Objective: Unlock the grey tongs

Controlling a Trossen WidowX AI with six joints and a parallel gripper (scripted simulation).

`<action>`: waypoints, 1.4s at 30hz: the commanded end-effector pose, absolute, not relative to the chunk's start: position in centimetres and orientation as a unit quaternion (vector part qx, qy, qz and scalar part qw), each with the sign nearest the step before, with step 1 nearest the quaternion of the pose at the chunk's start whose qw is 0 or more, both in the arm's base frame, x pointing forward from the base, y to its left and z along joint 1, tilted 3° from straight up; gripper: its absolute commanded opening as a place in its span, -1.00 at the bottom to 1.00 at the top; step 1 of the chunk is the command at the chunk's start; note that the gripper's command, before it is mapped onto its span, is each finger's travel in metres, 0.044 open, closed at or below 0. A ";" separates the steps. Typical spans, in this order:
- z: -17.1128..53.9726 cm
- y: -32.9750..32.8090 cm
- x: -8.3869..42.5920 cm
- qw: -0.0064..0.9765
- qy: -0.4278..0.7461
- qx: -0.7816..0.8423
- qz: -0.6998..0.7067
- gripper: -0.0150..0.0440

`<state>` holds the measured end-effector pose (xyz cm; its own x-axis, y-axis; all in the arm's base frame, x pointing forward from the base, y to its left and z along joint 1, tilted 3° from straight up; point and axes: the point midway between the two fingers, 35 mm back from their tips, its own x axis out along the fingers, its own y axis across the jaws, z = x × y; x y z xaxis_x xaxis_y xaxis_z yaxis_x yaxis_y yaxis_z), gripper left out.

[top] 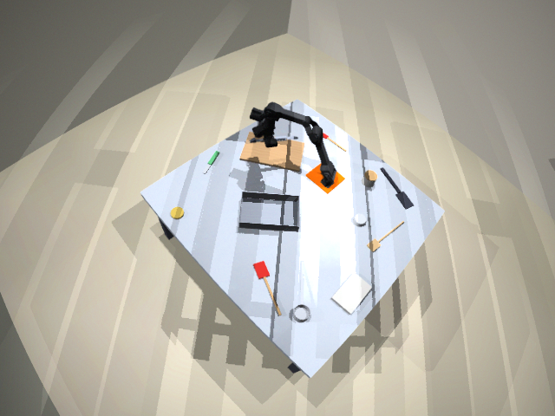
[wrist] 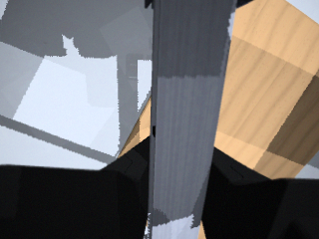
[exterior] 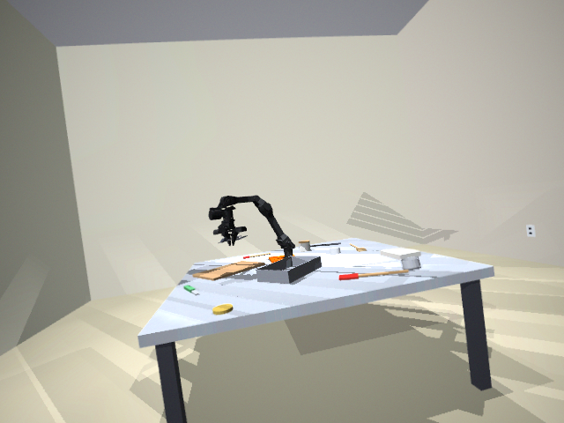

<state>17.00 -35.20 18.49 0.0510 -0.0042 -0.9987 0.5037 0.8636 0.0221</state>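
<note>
From left to right in the top view, a yellow disc (top: 177, 212) (exterior: 222, 308) lies near the left corner of the tabletop (top: 205, 215) (exterior: 291, 302) (wrist: 75, 95), followed by a green-handled tool (top: 213, 157) (exterior: 189, 289). Next come the jaws, partly closed and pinching the grey tongs (top: 290, 138) (exterior: 242, 237) (wrist: 186, 115). In the wrist view the tongs run as a long grey bar between the two black fingers. The exterior view shows the tongs held aloft, roughly level, with the jaws directed downward; whether the tongs are locked cannot be told.

In the top view the tongs cross over the far part of the wooden board (top: 289, 155) (exterior: 227, 270) (wrist: 271, 65), which lies flat below them. The roasting tin (top: 269, 226) (exterior: 272, 276) stands apart from the board, nearer the middle of the tabletop, and the tongs are clear of it. A red-headed spatula (top: 261, 269) (exterior: 348, 276) lies beyond the tin, well apart from the jaws.

Farther right, the black arm (top: 293, 114) (exterior: 275, 221) rises from the orange mat (top: 316, 175) (exterior: 275, 258), bends at its elbow, and reaches leftward, its wrist turned down above the board.
</note>
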 end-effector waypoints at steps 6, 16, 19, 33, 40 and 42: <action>18.3 -37.2 11.8 0.676 0.640 0.263 -0.253 -1.00; 18.2 -38.4 6.3 0.643 0.610 0.336 -0.320 -1.00; 18.2 -38.4 6.3 0.643 0.610 0.336 -0.320 -1.00; 18.5 -39.4 6.2 0.691 0.536 0.323 -0.363 -1.00; 18.9 -39.9 6.1 0.720 0.486 0.309 -0.388 -1.00; 19.1 -40.0 6.0 0.728 0.471 0.304 -0.395 -1.00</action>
